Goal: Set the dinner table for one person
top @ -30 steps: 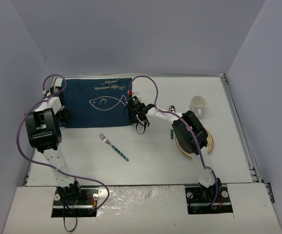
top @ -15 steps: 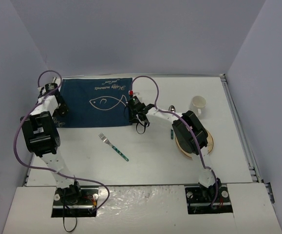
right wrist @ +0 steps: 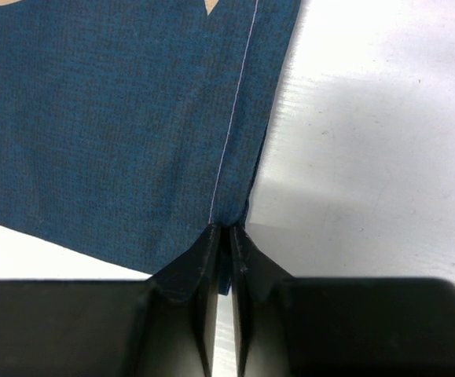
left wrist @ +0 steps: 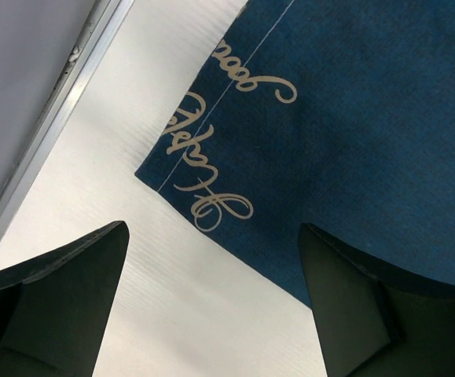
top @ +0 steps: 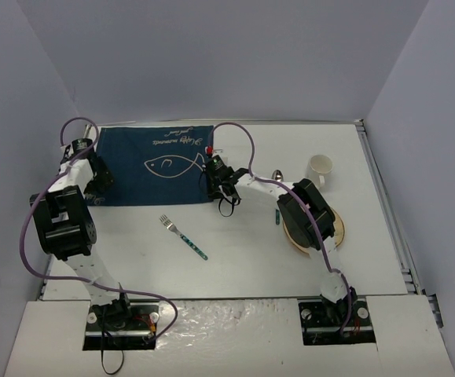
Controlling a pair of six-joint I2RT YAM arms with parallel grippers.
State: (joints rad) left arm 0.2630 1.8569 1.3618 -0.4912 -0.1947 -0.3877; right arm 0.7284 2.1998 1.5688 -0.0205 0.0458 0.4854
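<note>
The white dinner table holds a dark blue fish-print mat at the back left. My right gripper is shut on the mat's near right corner; in the right wrist view the fingertips pinch the hemmed edge of the mat. My left gripper is at the mat's near left corner. In the left wrist view it is open, with one finger over bare table and the other over the mat, holding nothing.
A fork with a teal handle lies in the middle of the table. A tan plate lies partly under my right arm. A white cup and a spoon are at the back right. Walls enclose three sides.
</note>
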